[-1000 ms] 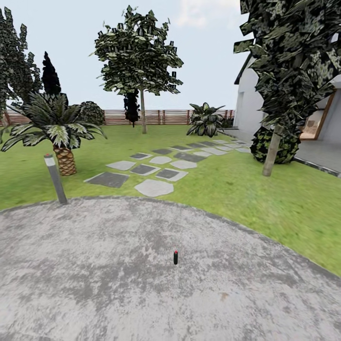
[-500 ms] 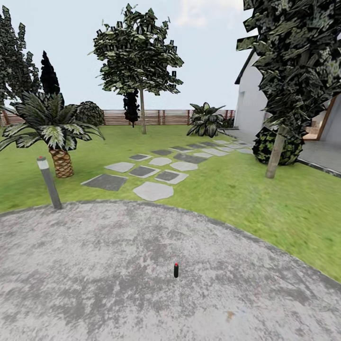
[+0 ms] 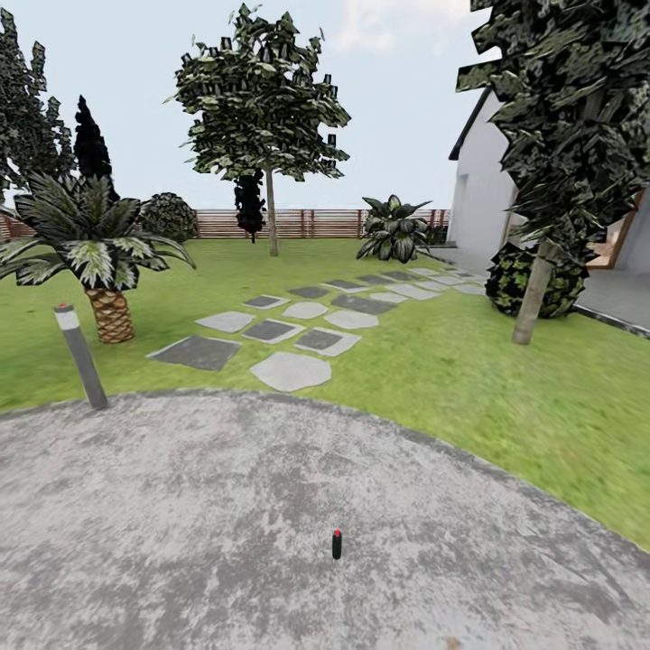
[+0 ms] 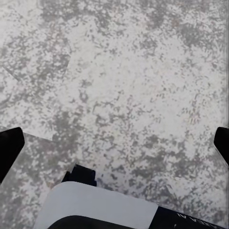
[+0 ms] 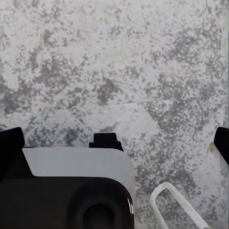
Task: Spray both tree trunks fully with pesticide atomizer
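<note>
From the head view I see the pesticide atomizer (image 3: 336, 544) standing upright on the mottled grey paved floor (image 3: 181, 542), toward 6 o'clock, with nothing touching it. One tree trunk (image 3: 272, 213) rises at 12 o'clock on the lawn (image 3: 433, 361); the other tree trunk (image 3: 532, 293) leans at 3 o'clock near the white house (image 3: 483, 194). A bollard light (image 3: 79, 355) stands at 9 o'clock. Stepping stones (image 3: 291, 370) cross the grass. In both wrist views my left fingers (image 4: 10, 148) and right fingers (image 5: 10, 148) are spread wide over bare paving, holding nothing.
</note>
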Tool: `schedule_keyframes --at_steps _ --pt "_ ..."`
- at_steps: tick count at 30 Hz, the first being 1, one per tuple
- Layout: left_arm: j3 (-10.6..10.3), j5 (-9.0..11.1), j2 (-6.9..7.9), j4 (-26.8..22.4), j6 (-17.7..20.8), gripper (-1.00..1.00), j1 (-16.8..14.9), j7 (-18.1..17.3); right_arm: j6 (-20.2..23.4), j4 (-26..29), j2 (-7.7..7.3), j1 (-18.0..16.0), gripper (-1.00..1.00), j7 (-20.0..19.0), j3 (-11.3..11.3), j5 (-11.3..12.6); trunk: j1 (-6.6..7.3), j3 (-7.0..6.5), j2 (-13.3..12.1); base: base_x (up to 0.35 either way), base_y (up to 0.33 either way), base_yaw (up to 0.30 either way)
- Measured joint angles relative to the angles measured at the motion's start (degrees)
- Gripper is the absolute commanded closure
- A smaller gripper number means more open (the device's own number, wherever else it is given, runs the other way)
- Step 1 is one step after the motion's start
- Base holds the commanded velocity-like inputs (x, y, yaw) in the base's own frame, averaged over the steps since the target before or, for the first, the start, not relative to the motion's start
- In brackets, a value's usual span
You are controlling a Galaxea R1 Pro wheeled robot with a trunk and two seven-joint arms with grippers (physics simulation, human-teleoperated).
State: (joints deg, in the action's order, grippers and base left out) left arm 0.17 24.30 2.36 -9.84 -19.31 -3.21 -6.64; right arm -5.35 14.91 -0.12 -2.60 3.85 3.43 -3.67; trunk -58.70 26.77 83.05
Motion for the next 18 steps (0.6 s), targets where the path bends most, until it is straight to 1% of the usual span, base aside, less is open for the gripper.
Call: schedule_keyframes --at_steps 18 --pt "0.00 0.00 0.00 0.00 0.00 -1.00 -0.01 0.00 0.02 0.00 0.00 0.00 -1.00 0.00 0.02 0.01 0.00 0.00 0.00 0.333 0.000 0.000"
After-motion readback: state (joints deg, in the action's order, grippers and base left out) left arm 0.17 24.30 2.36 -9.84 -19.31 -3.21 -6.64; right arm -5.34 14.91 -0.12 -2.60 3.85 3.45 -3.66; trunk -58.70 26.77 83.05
